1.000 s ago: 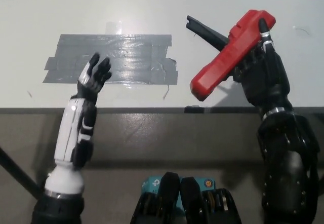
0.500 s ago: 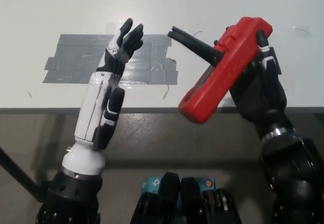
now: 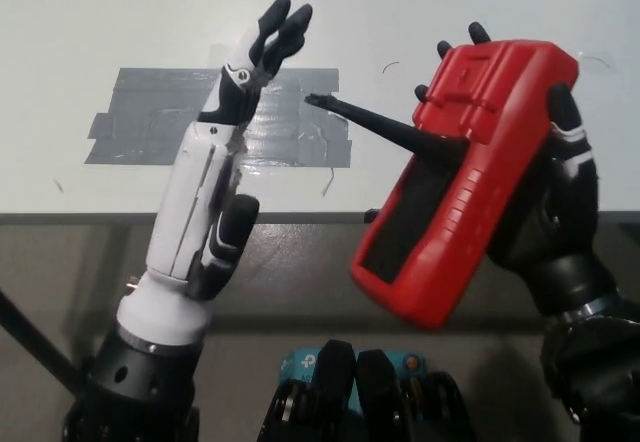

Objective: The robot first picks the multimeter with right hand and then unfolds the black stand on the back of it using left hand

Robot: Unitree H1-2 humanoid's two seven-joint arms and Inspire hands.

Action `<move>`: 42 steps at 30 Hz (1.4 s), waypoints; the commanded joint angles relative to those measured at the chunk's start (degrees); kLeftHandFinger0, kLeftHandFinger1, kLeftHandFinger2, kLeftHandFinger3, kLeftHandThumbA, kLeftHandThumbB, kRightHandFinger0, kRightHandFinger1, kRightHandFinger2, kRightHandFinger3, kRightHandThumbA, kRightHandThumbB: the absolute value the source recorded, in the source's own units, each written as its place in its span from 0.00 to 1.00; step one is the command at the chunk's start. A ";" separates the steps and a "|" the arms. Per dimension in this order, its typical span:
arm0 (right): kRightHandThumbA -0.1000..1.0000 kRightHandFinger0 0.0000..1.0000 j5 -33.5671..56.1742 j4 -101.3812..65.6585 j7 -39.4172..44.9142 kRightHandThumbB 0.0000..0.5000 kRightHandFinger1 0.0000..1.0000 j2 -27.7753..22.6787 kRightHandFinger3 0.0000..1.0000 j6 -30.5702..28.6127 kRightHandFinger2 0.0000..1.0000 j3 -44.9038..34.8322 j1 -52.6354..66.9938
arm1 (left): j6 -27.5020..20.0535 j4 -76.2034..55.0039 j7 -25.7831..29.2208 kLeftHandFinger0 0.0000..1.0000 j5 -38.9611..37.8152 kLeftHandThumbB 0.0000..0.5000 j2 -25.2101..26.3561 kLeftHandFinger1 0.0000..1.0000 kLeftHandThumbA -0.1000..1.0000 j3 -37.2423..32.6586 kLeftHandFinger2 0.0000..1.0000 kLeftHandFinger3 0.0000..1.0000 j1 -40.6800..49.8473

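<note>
My black right hand (image 3: 545, 212) is shut on the red multimeter (image 3: 470, 162), holding it up above the table's front edge with its back turned toward the camera. The black stand (image 3: 385, 127) sticks out from the back, pointing left toward my other hand. My white left hand (image 3: 262, 54) is raised over the tape patch, fingers apart and holding nothing. Its fingertips are a short gap from the stand's tip, not touching it.
A patch of grey tape (image 3: 215, 117) lies on the white table (image 3: 120, 12). The table's front edge (image 3: 80, 217) runs across the middle of the picture. A blue object (image 3: 300, 362) shows at the bottom, below the table.
The right hand has brought the multimeter nearer the camera and turned its back more toward it. The left hand has risen and moved right, coming nearer to the stand's tip.
</note>
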 commanded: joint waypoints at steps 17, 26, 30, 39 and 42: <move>0.00 0.00 4.54 -3.39 1.77 0.30 0.10 -0.43 0.19 -1.19 0.49 0.62 -1.06 | -10.66 -2.00 1.07 1.00 14.06 0.77 -0.81 1.00 1.00 -1.23 0.96 1.00 -1.31; 0.00 0.00 5.24 -5.50 1.55 0.30 0.06 -0.54 0.16 -1.29 0.40 1.15 -1.66 | -13.64 0.78 0.70 1.00 14.71 0.81 -0.57 1.00 1.00 -1.39 0.98 1.00 -0.18; 0.00 0.00 6.31 -6.36 0.79 0.28 0.03 -0.83 0.16 -1.42 0.38 0.81 -1.76 | -14.96 1.56 0.95 1.00 15.10 0.86 -0.93 1.00 1.00 -1.95 1.00 1.00 1.04; 0.00 0.00 7.81 -8.35 -1.69 0.23 0.01 -1.44 0.20 -1.96 0.38 0.50 -2.23 | -18.73 2.91 2.74 1.00 18.09 0.83 -2.44 1.00 1.00 -2.12 0.96 1.00 3.07; 0.00 0.00 9.42 -7.89 -1.82 0.20 0.04 -1.65 0.13 -2.45 0.43 -0.05 -2.47 | -19.39 2.05 2.72 1.00 17.38 0.78 -3.12 1.00 1.00 -2.43 0.92 1.00 4.52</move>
